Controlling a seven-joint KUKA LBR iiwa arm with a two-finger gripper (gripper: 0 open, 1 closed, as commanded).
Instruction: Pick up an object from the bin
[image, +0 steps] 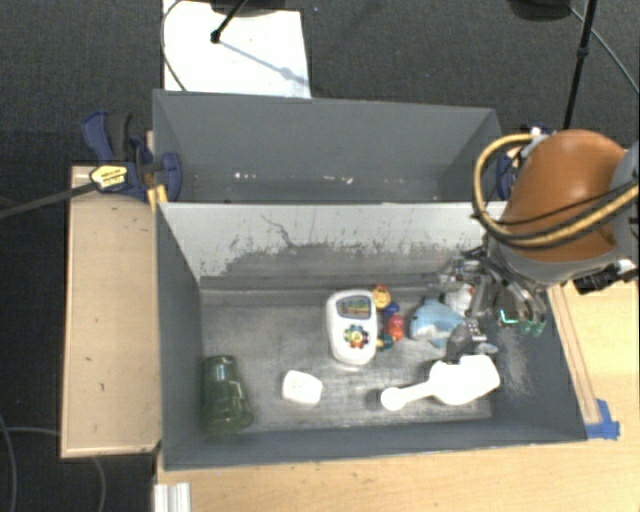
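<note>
**Grey metal bin: pick outstanding**

Grey metal bin (265, 335), scuffed floor. Claw (468, 325) low at right end, open or closed impossible to tell. Touching or just beside: pale blue rounded lump (433, 322). Near: white plastic scoop (447, 385). Leftward: white oval toy (352, 328), dark green jar (224, 396). Apparently nothing lifted; grasp and lift remaining.

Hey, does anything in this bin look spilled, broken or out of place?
Nothing looks spilled or broken. The green jar, white toy, blue thing and white scoop just lie loose on the floor. Only the bin's floor and back wall look scuffed, the wall with pale scratch marks.
</note>
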